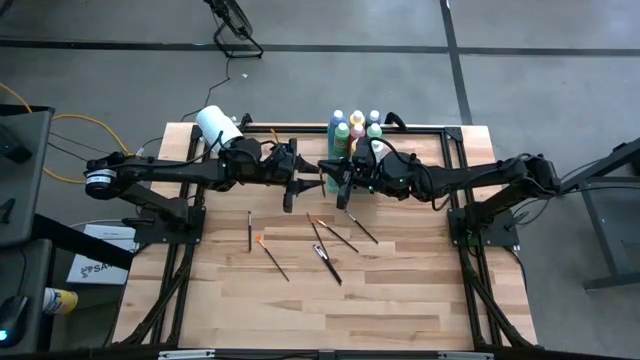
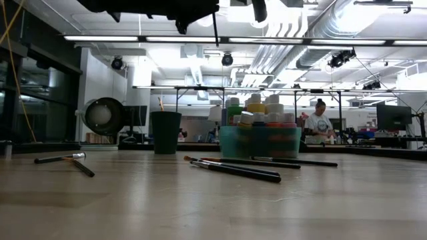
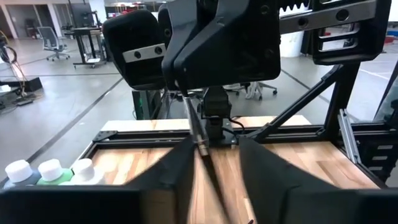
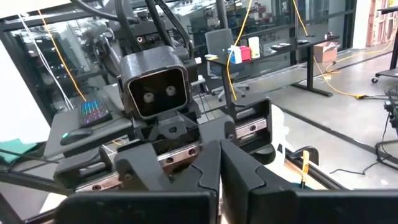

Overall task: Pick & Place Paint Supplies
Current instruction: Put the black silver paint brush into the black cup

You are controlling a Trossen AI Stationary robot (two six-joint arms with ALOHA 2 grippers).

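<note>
My two grippers meet above the middle of the table's far half. My right gripper (image 1: 343,182) is shut on a thin dark paintbrush (image 3: 194,127) that hangs down from it. My left gripper (image 1: 306,186) faces it, open, with its fingers on either side of the brush's lower part (image 3: 205,163). Several more paintbrushes (image 1: 325,250) lie flat on the wood nearer the front. Paint bottles with white caps (image 1: 356,128) stand in a translucent green tray (image 2: 257,141) at the far middle. My right gripper holds the paintbrush by its upper part (image 3: 186,99); the gripper's own body hides the exact place. The fingers come level from the table's right side, across the brush. The brush hangs nearly upright below them (image 2: 215,30), clear of the table.
A large white roll (image 1: 218,128) lies at the far left corner. A dark cup (image 2: 165,132) stands left of the tray. A black frame (image 1: 440,128) borders the far and right edges. Bare wood lies along the near edge. A person (image 2: 319,121) sits in the room behind.
</note>
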